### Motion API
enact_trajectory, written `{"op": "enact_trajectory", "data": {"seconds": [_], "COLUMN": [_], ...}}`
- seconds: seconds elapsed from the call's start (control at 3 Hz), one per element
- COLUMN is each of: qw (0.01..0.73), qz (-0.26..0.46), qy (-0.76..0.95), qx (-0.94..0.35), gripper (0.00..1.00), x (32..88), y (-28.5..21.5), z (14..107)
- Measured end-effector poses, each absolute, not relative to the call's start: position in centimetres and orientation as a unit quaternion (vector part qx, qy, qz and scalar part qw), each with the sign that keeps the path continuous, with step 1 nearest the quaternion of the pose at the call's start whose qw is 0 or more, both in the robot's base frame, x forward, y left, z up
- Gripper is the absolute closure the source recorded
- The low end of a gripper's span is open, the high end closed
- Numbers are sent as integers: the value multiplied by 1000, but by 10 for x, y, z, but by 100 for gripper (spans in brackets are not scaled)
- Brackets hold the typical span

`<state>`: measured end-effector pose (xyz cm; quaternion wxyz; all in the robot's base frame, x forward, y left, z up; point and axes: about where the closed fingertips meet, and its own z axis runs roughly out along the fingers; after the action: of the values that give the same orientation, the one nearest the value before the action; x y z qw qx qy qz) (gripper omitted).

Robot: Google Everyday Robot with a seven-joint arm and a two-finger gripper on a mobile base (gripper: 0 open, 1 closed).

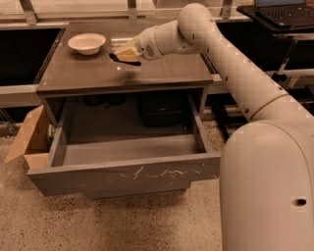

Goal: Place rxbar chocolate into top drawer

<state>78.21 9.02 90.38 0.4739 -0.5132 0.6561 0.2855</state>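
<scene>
The arm [235, 73] reached left from the base [267, 191], wrist tipped down; the gripper [123, 53] hung just above the table [98, 78], clamped on the bar [132, 62].

Reaches over the tabletop [98, 76] with the gripper [122, 54], just right of the white bowl [87, 42]. Clamps the rxbar chocolate [130, 62], dark wrapper poking out beneath, seemingly just clear of the surface. Below, top drawer [122, 174] pulled wide open, scratched front panel facing out. At left, cardboard box [27, 137] touching the drawer's side; at upper right, laptop [282, 12].
</scene>
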Motion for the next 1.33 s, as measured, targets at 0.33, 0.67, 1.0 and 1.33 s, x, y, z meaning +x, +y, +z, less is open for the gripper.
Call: {"op": "enact_trajectory", "data": {"seconds": [0.33, 0.67, 1.0, 1.33], "qw": [474, 461, 463, 438], "qz": [286, 295, 299, 329], "qy": [656, 642, 622, 624], "qx": [-513, -537, -556, -557], "gripper": [100, 100, 100, 100], "x": [782, 755, 713, 666], "y": [90, 95, 95, 96], "z": [904, 906, 921, 909]}}
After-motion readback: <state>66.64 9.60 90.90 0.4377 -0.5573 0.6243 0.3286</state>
